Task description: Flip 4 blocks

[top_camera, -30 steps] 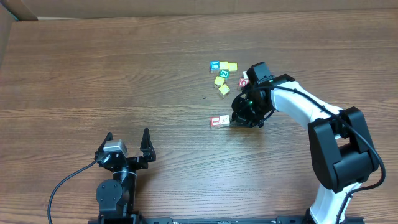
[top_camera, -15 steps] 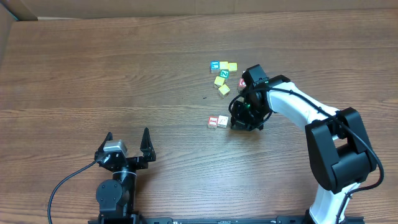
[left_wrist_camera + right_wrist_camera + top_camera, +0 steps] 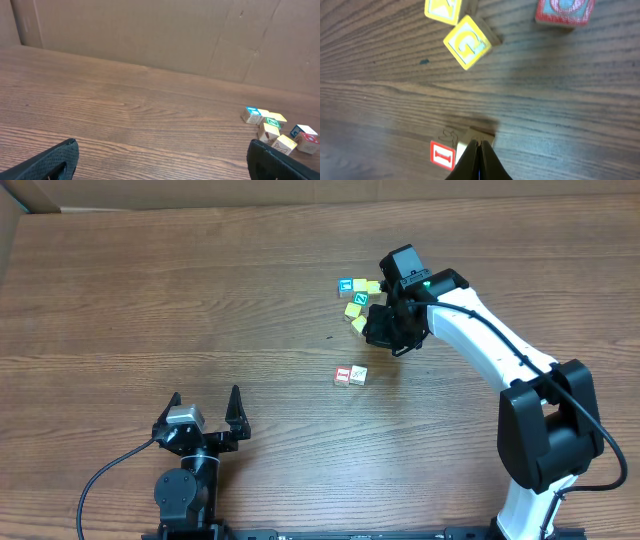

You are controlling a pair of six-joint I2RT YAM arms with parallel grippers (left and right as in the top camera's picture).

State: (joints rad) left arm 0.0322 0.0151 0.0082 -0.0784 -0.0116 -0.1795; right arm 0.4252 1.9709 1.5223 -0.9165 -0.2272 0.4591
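The red-framed block (image 3: 343,375) and the pale block (image 3: 358,376) touching it lie loose a little right of the table's (image 3: 150,280) middle. They sit slightly further left than a second ago, when the right gripper (image 3: 479,147) was down against them. That gripper, fingers pressed together on nothing, has since lifted off and swung toward the cluster nearer the far edge, above the yellow blocks (image 3: 467,42) and near another red block (image 3: 564,11), so this pair looks dealt with and that one is probably next. The left gripper (image 3: 205,396) sits spread wide by the near edge, well apart.
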